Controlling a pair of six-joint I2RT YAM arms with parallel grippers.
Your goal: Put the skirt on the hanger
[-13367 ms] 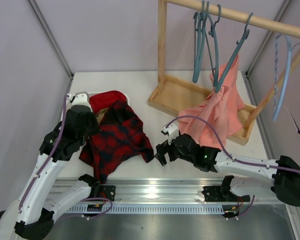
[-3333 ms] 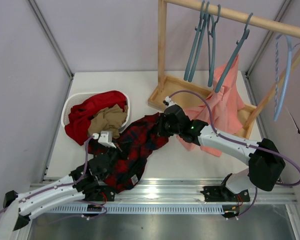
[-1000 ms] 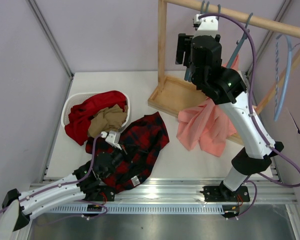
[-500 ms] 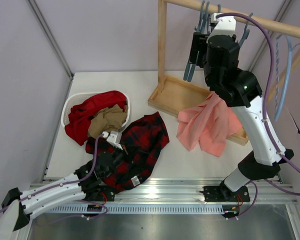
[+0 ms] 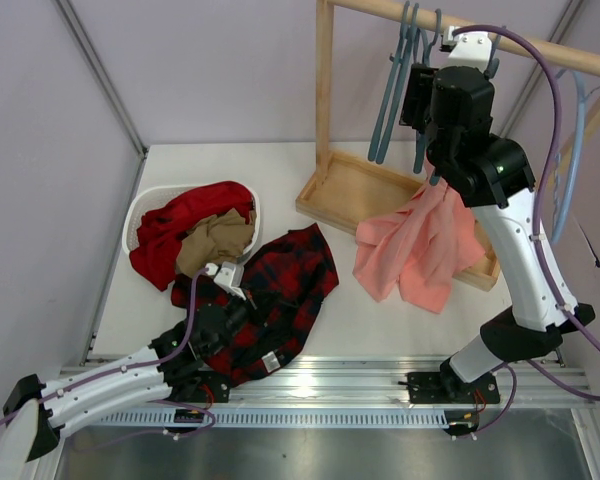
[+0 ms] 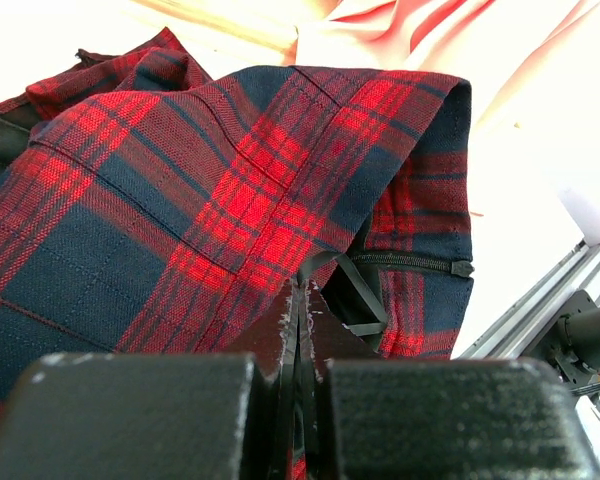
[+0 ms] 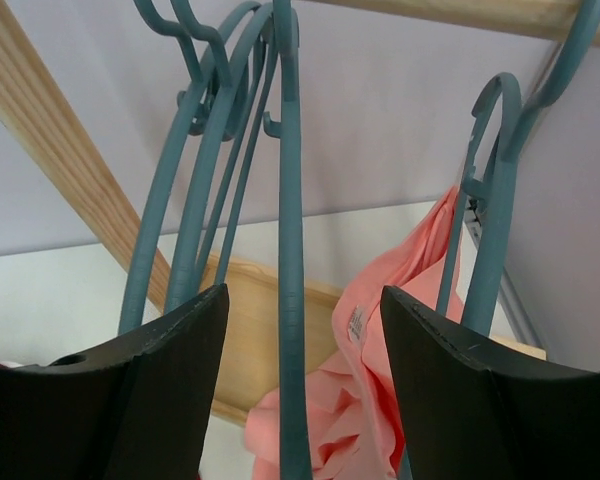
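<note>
The right gripper (image 7: 300, 320) is raised to the upper right of the top view, under the wooden rail (image 5: 520, 42). Its jaws stand wide apart, and one arm of the hanger (image 7: 288, 200) hangs straight down between the fingers, with a gap on each side. The hanger's hook sits on the rail among several alike at the upper left of the wrist view. Another slate-blue hanger (image 7: 490, 250) to the right carries the salmon-pink garment (image 5: 420, 245), which drapes down over the wooden tray base (image 5: 345, 190).

The left gripper (image 6: 298, 320) lies low in the lower left of the top view, its jaws pressed together on a thin black loop of the skirt (image 5: 280, 285). The skirt lies rumpled, partly held up off the table (image 5: 230, 165), left of centre, its white label (image 5: 270, 358) near the bottom edge. Just above it to the left, a white basket (image 5: 140, 208) holds a red garment (image 5: 195, 208) and a tan cloth (image 5: 215, 240). A paler blue hanger (image 5: 570, 150) hangs at the far right.
</note>
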